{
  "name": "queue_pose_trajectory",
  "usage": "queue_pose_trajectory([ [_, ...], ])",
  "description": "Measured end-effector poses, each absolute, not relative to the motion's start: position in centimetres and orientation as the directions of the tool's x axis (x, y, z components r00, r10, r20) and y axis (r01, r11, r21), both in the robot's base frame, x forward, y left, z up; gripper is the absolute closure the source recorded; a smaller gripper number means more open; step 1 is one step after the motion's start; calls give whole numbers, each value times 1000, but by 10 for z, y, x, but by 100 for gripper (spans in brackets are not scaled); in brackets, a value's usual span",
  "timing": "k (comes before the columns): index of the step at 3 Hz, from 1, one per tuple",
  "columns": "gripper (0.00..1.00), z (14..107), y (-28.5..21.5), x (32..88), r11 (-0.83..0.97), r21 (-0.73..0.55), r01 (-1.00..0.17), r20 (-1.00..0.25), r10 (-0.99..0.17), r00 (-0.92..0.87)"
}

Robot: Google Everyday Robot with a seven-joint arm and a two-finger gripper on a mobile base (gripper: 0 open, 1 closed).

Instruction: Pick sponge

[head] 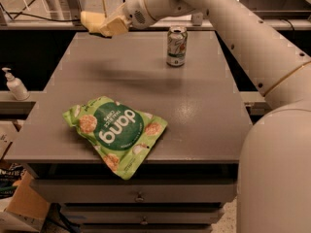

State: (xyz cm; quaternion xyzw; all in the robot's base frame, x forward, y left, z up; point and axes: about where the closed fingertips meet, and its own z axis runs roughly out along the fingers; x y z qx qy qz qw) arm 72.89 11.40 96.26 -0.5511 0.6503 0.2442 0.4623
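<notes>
The sponge (92, 19), a small pale yellow foam block, is up in the air above the table's far left corner. My gripper (104, 28) is shut on its right end, with one cream-yellow finger (115, 26) showing beside it. The arm comes in from the upper right, passing over the back of the table. The sponge casts a soft shadow on the grey tabletop (194, 106) below.
A soda can (176, 46) stands upright at the back middle of the table. A green chip bag (115, 132) lies at the front left, overhanging the edge. A soap dispenser (14, 84) stands on a ledge at the left. A cardboard box (26, 205) sits on the floor.
</notes>
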Motion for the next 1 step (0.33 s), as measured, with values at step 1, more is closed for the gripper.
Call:
queue_pose_trajectory([
  [1, 100, 962, 114, 729, 274, -192, -942, -869, -493, 34],
])
